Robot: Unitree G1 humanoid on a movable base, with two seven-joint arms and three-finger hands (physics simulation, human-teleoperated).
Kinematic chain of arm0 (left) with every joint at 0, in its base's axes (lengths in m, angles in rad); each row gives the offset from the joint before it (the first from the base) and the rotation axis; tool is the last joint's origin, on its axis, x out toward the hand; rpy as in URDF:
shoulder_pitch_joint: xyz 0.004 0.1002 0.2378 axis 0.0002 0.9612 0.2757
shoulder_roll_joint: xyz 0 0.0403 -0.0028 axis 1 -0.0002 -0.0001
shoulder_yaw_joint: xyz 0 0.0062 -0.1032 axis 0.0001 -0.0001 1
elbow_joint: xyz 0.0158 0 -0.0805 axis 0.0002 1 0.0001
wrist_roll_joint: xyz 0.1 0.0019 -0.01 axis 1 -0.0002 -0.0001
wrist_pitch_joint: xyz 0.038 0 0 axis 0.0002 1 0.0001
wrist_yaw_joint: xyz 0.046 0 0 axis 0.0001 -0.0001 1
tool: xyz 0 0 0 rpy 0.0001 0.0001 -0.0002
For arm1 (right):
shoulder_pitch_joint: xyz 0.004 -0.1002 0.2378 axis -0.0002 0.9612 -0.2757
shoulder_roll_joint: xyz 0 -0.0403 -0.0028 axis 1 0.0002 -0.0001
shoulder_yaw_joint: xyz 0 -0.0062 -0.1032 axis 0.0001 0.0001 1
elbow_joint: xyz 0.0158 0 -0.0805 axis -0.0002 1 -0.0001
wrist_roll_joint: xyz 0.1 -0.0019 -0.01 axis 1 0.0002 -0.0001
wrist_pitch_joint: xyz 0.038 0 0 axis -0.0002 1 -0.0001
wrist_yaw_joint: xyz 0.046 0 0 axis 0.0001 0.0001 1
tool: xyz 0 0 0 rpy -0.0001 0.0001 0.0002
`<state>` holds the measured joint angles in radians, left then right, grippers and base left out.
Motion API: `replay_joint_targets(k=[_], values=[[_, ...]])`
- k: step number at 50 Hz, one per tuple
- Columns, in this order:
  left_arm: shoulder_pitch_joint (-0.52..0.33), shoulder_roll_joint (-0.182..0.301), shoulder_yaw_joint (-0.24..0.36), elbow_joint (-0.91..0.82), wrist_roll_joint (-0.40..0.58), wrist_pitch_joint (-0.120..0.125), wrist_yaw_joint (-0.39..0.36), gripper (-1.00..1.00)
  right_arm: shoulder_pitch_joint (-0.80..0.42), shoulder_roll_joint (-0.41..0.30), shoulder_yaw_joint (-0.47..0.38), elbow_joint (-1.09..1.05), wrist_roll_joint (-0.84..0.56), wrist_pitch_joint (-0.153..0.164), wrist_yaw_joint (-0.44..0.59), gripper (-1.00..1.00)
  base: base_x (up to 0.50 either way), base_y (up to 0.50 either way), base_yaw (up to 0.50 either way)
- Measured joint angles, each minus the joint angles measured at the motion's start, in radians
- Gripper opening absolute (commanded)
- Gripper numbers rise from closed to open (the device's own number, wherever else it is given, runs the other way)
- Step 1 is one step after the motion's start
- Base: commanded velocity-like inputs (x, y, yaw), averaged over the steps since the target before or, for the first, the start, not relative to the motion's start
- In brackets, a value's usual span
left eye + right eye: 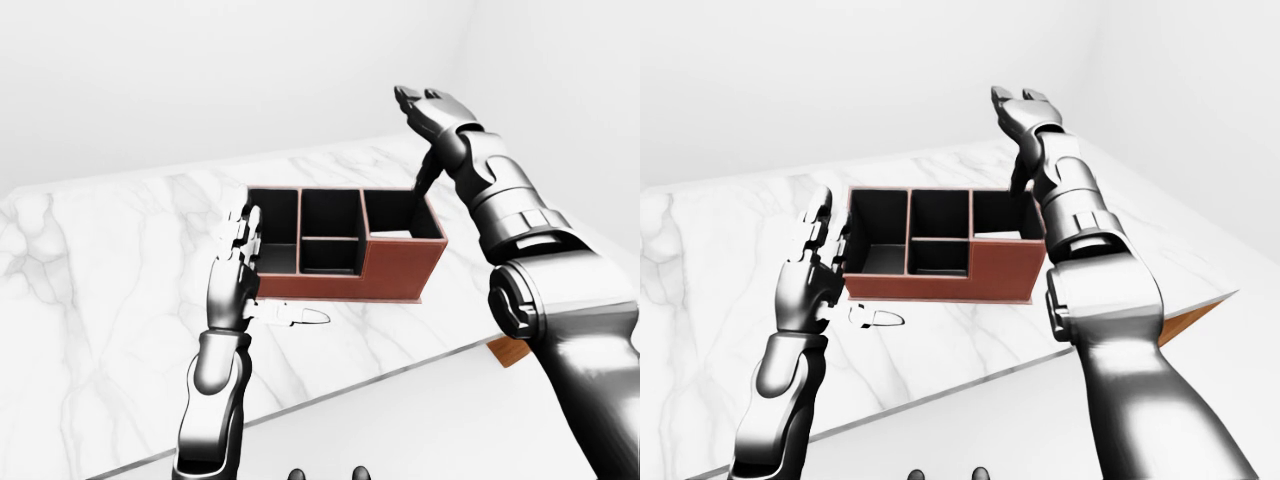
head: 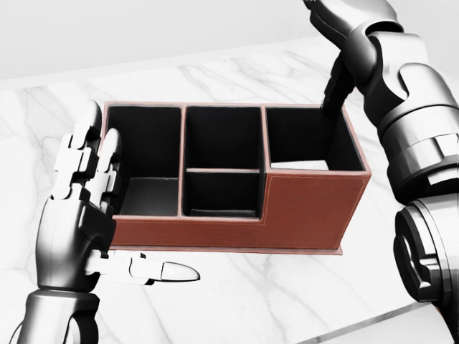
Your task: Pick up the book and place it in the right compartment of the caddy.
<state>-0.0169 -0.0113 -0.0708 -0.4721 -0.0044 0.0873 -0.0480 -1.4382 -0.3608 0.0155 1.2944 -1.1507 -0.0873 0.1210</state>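
The red-brown caddy (image 2: 308,204) with black compartments stands on the marble table in the middle of the head view. The book (image 2: 300,165) lies low inside its right compartment; only a pale strip shows above the near wall. My right hand (image 1: 418,98) hangs open above the caddy's far right corner, well clear of the book. Beside the caddy's left wall my left hand (image 2: 107,208) is open, fingers upright and thumb pointing right along the table, holding nothing.
The white marble table (image 1: 100,270) spreads wide to the left of the caddy; its near edge (image 1: 330,390) runs diagonally across the left-eye view. An orange-brown object (image 1: 1195,320) shows past that edge at the right. White walls rise behind.
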Motion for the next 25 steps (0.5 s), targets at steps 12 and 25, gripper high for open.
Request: replay_joint_targets(k=[12, 25], values=[[0.002, 0.001, 0.003, -0.003, -0.001, 0.000, 0.000, 1.00, -0.090, -0.021, -0.026, -0.044, 0.087, 0.000, -0.089, 1.00, 0.00, 0.00, 0.00], [0.004, 0.001, 0.003, -0.020, 0.000, 0.000, 0.001, 1.00, -0.166, -0.056, -0.076, -0.229, 0.284, 0.000, -0.076, 1.00, 0.00, 0.00, 0.00]])
